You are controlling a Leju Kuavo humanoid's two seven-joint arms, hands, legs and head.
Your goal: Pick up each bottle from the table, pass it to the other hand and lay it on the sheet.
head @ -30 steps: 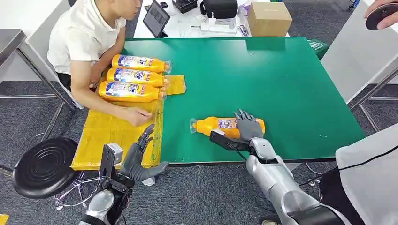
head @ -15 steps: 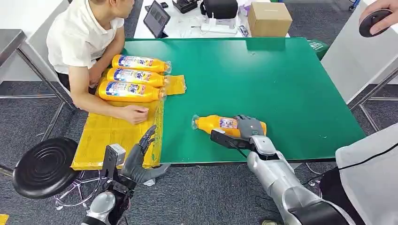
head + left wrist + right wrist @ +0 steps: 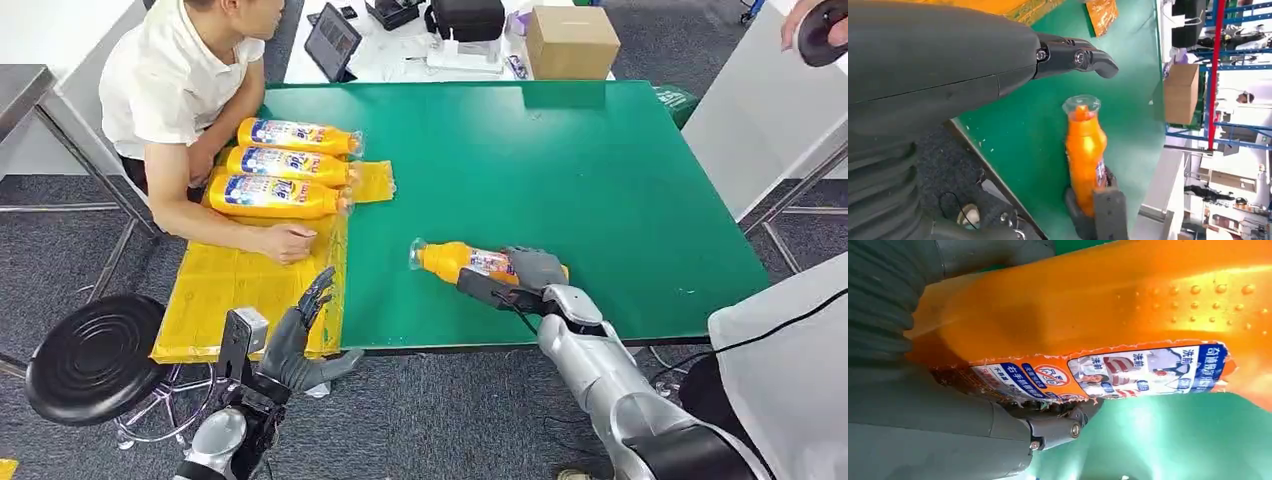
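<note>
An orange bottle (image 3: 462,261) with a clear cap lies on the green table (image 3: 600,180), and my right hand (image 3: 528,272) grips its thick end. The right wrist view has the bottle's labelled body (image 3: 1128,315) pressed against the palm. In the left wrist view the same bottle (image 3: 1085,155) lies beyond my left hand's fingers (image 3: 1073,56). My left hand (image 3: 298,340) hangs open below the table's near edge, by the yellow sheet (image 3: 240,290). Three more orange bottles (image 3: 280,165) lie side by side on the sheet's far end.
A person in a white shirt (image 3: 170,80) sits at the table's left, with a forearm and hand (image 3: 285,243) resting on the sheet. A black stool (image 3: 95,355) stands at lower left. A cardboard box (image 3: 572,40) sits behind the table. Another person stands at right.
My right hand's fingers have curled down around the bottle's thick end, where before they were raised over it. The bottle has shifted slightly. My left hand has barely moved.
</note>
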